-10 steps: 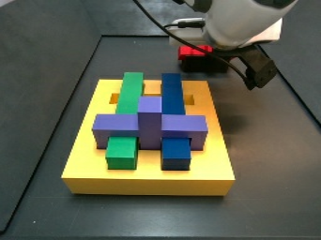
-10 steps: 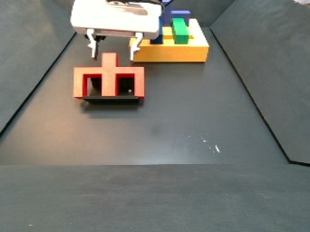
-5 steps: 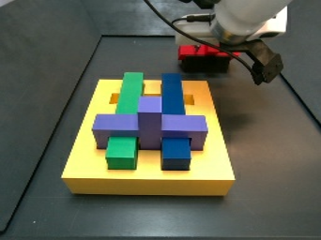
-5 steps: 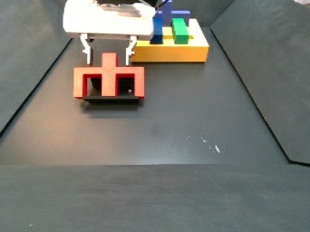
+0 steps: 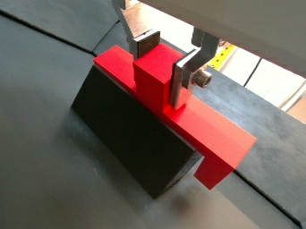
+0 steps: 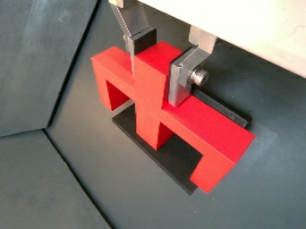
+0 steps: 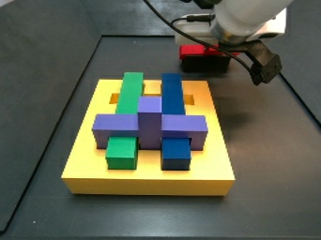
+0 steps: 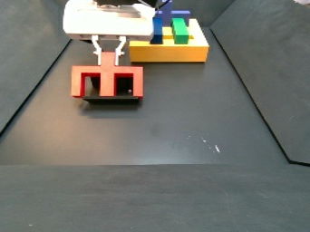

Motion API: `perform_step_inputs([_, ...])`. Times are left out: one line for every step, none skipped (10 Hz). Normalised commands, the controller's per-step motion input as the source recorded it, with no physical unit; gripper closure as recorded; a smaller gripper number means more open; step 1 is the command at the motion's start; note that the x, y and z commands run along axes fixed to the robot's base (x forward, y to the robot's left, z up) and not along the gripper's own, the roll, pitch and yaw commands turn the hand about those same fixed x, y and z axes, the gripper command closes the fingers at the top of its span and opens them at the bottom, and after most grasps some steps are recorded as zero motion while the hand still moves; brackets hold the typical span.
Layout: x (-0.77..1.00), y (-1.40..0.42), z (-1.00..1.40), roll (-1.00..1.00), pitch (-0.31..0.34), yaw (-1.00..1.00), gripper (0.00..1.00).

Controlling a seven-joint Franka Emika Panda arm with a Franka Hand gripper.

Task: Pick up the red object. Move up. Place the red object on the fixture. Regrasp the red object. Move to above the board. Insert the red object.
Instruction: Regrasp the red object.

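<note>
Straddling red object's [image 6: 162, 112] central stub on fixture [image 5: 131, 139]: hand [image 6: 165, 59] fingers.

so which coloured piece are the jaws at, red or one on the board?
The red object on the fixture; gripper fingers flank its central stub. Green, blue and purple blocks sit on the board.

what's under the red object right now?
The red object sits on the dark fixture, with the gripper fingers flanking its central stub. The fixture's recessed top is covered by the red piece.

tool [image 6: 159, 61]: flat silver fingers, dark pads | white body | black cables
</note>
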Motion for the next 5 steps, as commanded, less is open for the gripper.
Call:
perform_step_inputs([0.00,0.00,0.00,0.00,0.000,0.00,1.00])
perform_step_inputs([0.00,0.00,0.00,0.00,0.000,0.00,1.00])
perform_step_inputs([0.00,0.00,0.00,0.00,0.000,0.00,1.00])
perform_step_inputs([0.00,0.00,0.00,0.00,0.000,0.00,1.00])
perform_step_inputs([0.00,0.00,0.00,0.00,0.000,0.00,1.00])
